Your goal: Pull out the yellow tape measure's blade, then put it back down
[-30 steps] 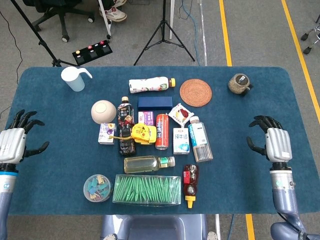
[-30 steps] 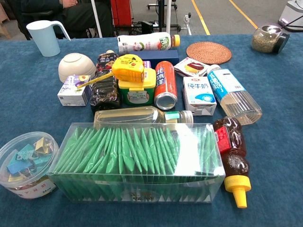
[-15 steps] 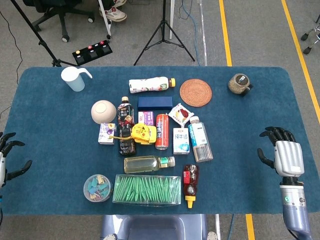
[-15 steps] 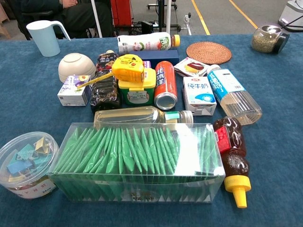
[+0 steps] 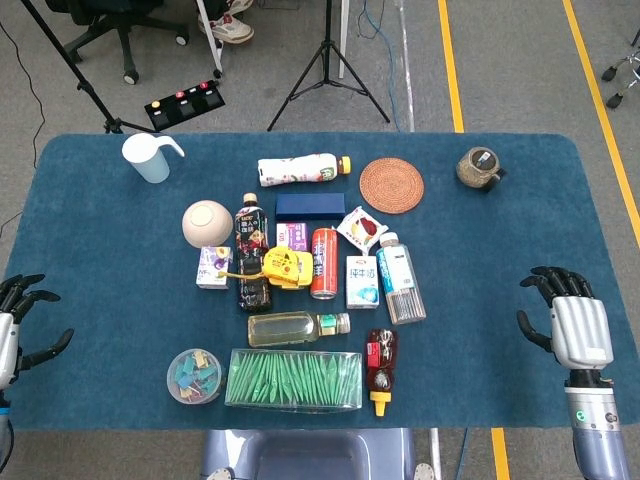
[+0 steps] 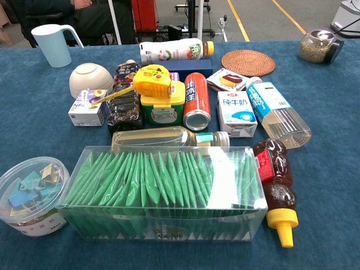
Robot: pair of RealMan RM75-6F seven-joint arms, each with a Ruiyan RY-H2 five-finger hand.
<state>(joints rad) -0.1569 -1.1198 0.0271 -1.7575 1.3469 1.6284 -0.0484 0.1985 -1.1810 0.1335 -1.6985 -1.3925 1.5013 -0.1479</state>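
Note:
The yellow tape measure (image 5: pixel 279 263) lies on top of a yellow-lidded green tub in the middle cluster, and the chest view shows its case (image 6: pixel 152 80) with a short length of blade (image 6: pixel 112 95) sticking out to the left over a dark bottle. My left hand (image 5: pixel 12 328) hovers at the table's left edge, fingers spread and holding nothing. My right hand (image 5: pixel 571 322) is at the right edge, fingers apart and holding nothing. Both hands are far from the tape measure. Neither hand shows in the chest view.
Around the tape measure stand a dark bottle (image 5: pixel 249 253), a red can (image 5: pixel 323 262), small cartons (image 5: pixel 361 281) and a water bottle (image 5: pixel 399 277). A clear box of green packets (image 5: pixel 294 379), a clip tub (image 5: pixel 194 375) and a honey bottle (image 5: pixel 380 368) line the front. A mug (image 5: pixel 150 157), bowl (image 5: pixel 207 222) and coaster (image 5: pixel 391 185) sit behind.
Both hands have shifted a little farther out toward the table's near corners. The tape measure and the other objects have not moved.

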